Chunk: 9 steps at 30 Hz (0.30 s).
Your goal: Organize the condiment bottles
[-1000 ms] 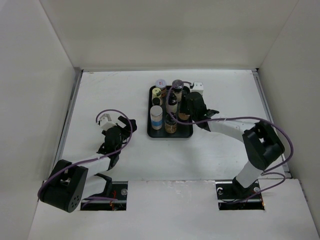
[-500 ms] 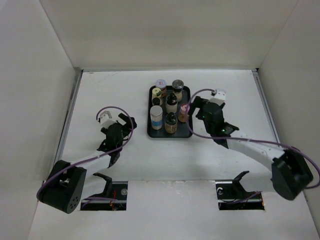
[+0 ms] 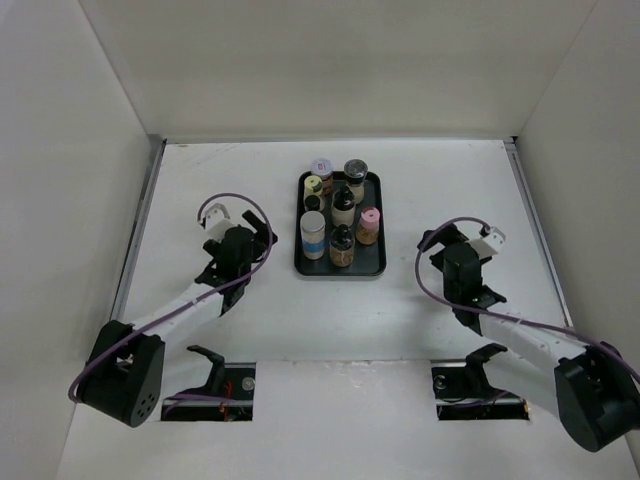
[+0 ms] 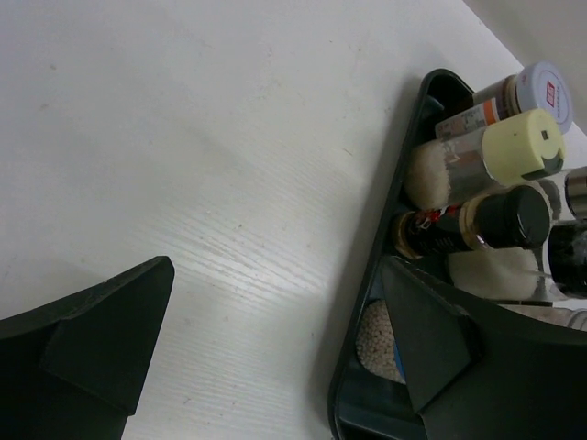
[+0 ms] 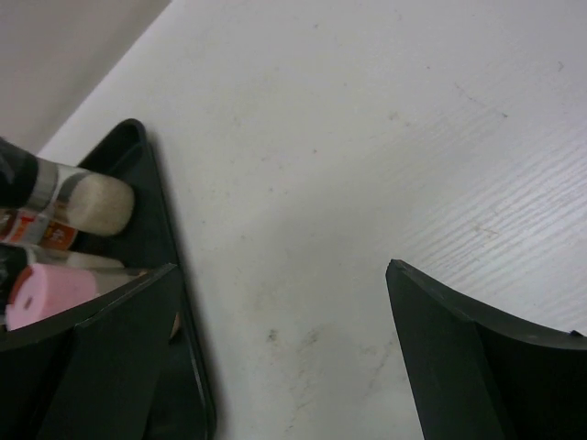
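Observation:
The condiment bottles stand together in a black tray (image 3: 340, 271) at the table's far middle. Among them are a pink-capped one (image 3: 369, 217), a tall one with a blue label (image 3: 314, 236), a yellow-capped one (image 3: 313, 185) and a grey-capped one (image 3: 355, 168). My left gripper (image 3: 262, 240) is open just left of the tray. In its wrist view, the left gripper (image 4: 275, 339) shows bare table between its fingers, and the yellow cap (image 4: 521, 147) and a black cap (image 4: 515, 217) lie beyond. My right gripper (image 3: 437, 250) is open and empty, right of the tray; the pink cap (image 5: 50, 293) shows at that view's left edge.
White walls close in the table at the left, back and right. The tray's rim (image 4: 367, 302) runs right beside my left gripper's right finger. The tray's right rim (image 5: 160, 229) lies by my right gripper's left finger. Purple cables loop over both arms.
My right gripper has let go of the pink-capped bottle in the tray, opened, and drawn back to the right and nearer. The left arm has edged slightly toward the tray.

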{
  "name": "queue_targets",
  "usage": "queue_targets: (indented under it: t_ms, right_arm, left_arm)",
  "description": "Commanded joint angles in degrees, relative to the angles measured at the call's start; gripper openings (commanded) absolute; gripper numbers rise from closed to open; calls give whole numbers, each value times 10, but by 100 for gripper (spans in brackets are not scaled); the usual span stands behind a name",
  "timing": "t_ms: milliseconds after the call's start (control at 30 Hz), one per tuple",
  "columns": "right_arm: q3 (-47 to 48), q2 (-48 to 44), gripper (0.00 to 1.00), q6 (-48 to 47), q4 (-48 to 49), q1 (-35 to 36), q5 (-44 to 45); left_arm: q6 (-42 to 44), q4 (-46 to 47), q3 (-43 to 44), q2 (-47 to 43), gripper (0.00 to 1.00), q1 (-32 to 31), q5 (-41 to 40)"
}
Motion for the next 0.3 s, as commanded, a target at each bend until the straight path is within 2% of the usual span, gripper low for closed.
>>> queue_targets:
  t_ms: [0, 267]
  right_arm:
    - [7, -19, 100, 27, 59, 0, -18]
    - [4, -29, 100, 18, 59, 0, -15]
  left_arm:
    - [-1, -38, 36, 2, 100, -17, -17]
    - [8, -94, 81, -8, 100, -58, -22]
